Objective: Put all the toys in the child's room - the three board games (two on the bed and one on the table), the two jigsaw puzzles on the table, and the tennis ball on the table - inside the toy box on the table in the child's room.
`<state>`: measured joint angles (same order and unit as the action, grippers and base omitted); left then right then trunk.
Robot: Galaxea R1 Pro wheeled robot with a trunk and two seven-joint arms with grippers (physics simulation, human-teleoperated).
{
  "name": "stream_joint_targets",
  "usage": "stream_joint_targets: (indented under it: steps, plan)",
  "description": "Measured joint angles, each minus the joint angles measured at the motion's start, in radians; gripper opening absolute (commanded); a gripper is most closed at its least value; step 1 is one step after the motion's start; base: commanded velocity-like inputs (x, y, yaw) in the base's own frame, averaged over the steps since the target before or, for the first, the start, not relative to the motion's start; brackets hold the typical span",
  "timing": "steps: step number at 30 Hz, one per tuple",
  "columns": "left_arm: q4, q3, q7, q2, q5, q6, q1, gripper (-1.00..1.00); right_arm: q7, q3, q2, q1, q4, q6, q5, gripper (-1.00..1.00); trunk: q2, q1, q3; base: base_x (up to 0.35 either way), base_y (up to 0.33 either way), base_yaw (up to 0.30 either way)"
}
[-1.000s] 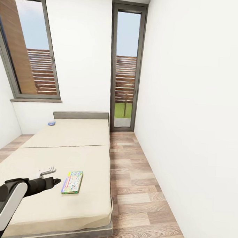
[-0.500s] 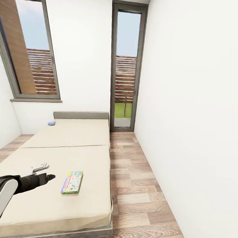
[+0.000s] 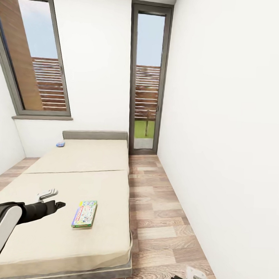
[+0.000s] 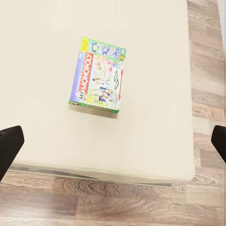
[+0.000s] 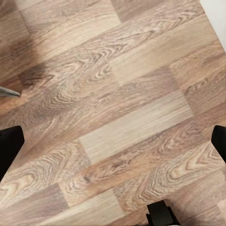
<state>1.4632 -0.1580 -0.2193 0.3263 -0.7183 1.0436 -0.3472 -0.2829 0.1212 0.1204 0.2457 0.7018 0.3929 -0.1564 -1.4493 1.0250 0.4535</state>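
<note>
A green board game (image 3: 84, 214) lies flat on the bed (image 3: 48, 241), face up, near the bed's foot and close to the side edge that borders the wooden floor. It is a thin rectangular box with a green rim and a busy, colourful lid; in the left wrist view the box (image 4: 98, 75) shows a red band reading MONOPOLY along one long side. A small blue object (image 3: 60, 144), too small to make out, rests far up the bed by the low grey headboard. The bed has a plain beige mattress crossed by a seam halfway along.
</note>
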Motion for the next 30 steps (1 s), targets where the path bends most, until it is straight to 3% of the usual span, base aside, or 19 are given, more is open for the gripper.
stream_joint_targets:
  steps: [12,30]
  plan:
    - [0.026,0.003,0.000,0.001,-0.018,0.000,-0.003,1.00,0.002,-0.001,0.006,0.001,-0.006,-0.040,-0.001,1.00,0.000,0.000,0.000,0.000,0.000,0.000]
    - [0.035,0.008,0.000,0.001,-0.020,0.000,-0.003,1.00,0.001,0.000,0.020,0.000,-0.006,-0.046,-0.002,1.00,0.126,-0.069,-0.046,0.000,0.000,0.000]
